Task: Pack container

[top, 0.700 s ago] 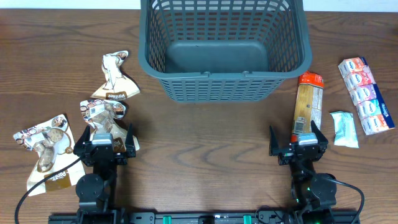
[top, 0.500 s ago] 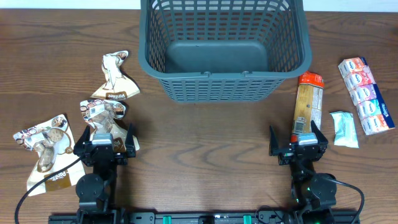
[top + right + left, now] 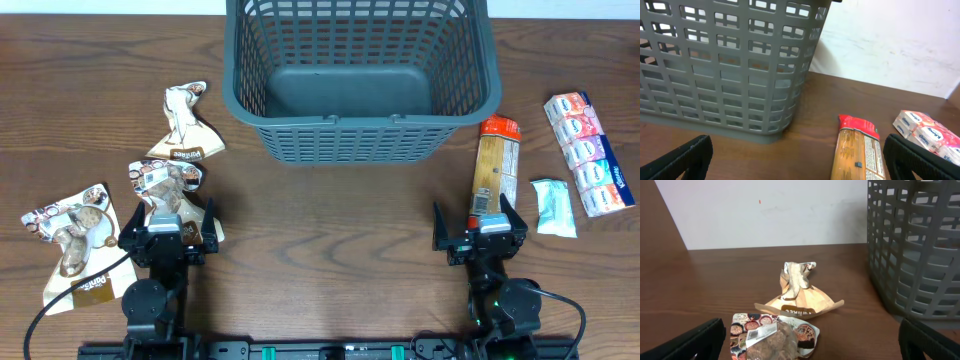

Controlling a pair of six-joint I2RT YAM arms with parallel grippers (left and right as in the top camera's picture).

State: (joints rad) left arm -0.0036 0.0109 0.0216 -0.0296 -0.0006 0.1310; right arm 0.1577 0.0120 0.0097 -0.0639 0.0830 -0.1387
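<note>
Container sits at the far middle of the table, well ahead of both arms — empty, its floor bare. The tabletop is brown wood grain, with a white wall behind. Brown snack pouches lie to its left. To its right are a long tan packet with a red end, a pale blue sachet and a tissue multipack. The basket is dark grey, lattice-walled and solid-floored. The left gripper and right gripper are both spread wide — gripping nothing.

no text can be read for certain; the pouch near the left edge bears a brown band of print too small to make out; the label on the long packet near the right edge is blurred
</note>
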